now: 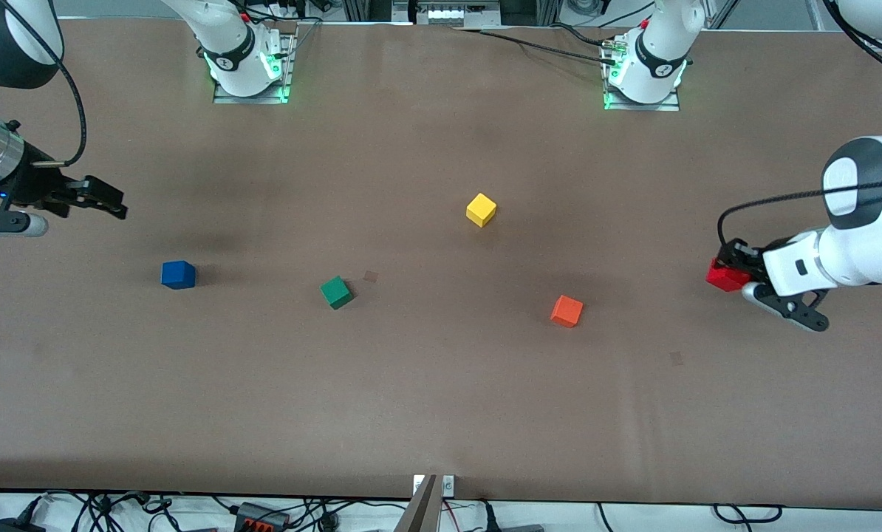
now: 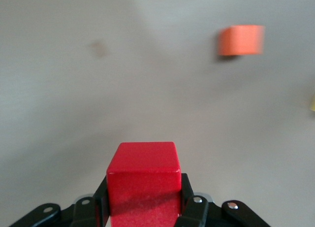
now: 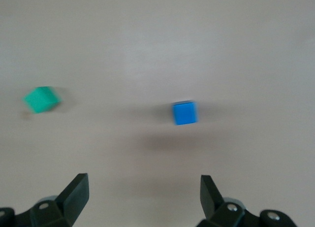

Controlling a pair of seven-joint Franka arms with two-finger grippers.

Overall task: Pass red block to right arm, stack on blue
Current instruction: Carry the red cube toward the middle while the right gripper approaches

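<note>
The small pure-red wooden cube (image 1: 725,277) sits clamped in my left tool (image 1: 729,272), pinched between its black linkage fingers (image 2: 193,212), raised over the brown bench (image 1: 441,399) at the left arm's end. So I judge the pickup done and the handover step in hand. My right tool (image 1: 108,203) hangs wide open and empty over the right arm's end of the bench, with the small dark-blue cube (image 1: 178,274) lying on the bench far below it. The two tools are well apart, with the orange cube (image 1: 566,310), the green cube (image 1: 336,292) and the yellow cube (image 1: 481,209) lying on the bench between them. Next, I judge, both arms must come toward the middle, the red cube offered with free faces exposed so my right fingers can close on it before the left lets go
</note>
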